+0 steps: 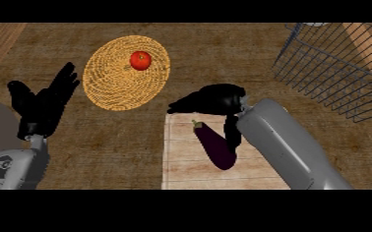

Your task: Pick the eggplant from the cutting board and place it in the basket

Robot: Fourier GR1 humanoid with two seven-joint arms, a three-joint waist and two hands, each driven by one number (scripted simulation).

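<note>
The eggplant [214, 147] lies lengthwise on the cutting board [181, 169], stem end toward the far edge, and has not been lifted. Taking the board as the landmark: the right hand [210, 101] hangs over the board's far edge, just beyond the eggplant's stem, with its grey forearm crossing the board's right side. Its fingers curl downward and close on nothing; they look set above the stem end, probably so the hand can come down around the eggplant, though whether any finger touches it cannot be told.

The basket [320, 66], a wire one, stands well beyond the board to the right, so the carry will likely run up and rightward. A round woven mat [109, 88] sits beyond the board to the left, with a tomato [140, 60] on it, well apart from the eggplant and no part of the task.

The left hand [44, 103] rests far left of the board, fingers straight and up, holding nothing.

Count: one eggplant, one board, one basket, one mat, one tomato, two hands.
</note>
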